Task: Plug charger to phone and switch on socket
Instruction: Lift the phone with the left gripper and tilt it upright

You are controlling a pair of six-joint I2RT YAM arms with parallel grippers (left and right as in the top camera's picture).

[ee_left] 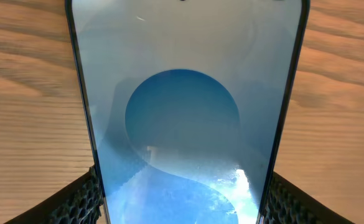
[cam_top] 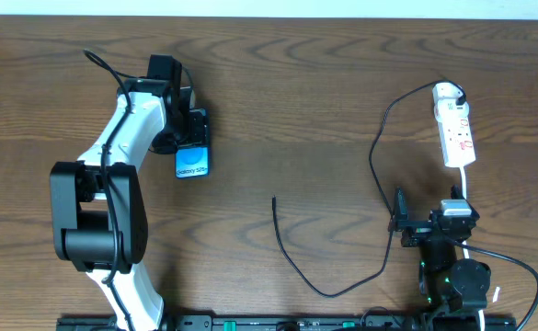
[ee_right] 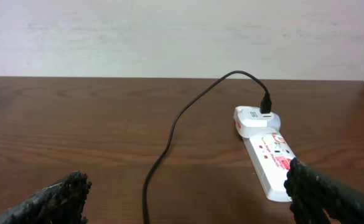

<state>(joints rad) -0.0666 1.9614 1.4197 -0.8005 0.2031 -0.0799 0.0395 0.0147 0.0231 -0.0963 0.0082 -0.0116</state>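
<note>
The phone point(cam_top: 192, 164) has a blue screen and is held just above the table at the left. It fills the left wrist view point(ee_left: 182, 93). My left gripper point(cam_top: 195, 138) is shut on its two long edges point(ee_left: 182, 193). The charger point(cam_top: 291, 262) is a thin black cable that runs from a white adapter in the socket's far end, loops down the table, and ends in a free plug tip point(cam_top: 274, 200) at the centre. The socket point(cam_top: 456, 129) is a white strip at the right rear, also in the right wrist view point(ee_right: 269, 155). My right gripper point(cam_top: 431, 219) is open and empty in front of it point(ee_right: 188, 193).
The wooden table point(cam_top: 305, 110) reaches a pale wall behind point(ee_right: 169, 37). The strip's white cord point(cam_top: 466, 188) runs down toward the right arm's base. A black cable point(cam_top: 517, 267) loops at the front right.
</note>
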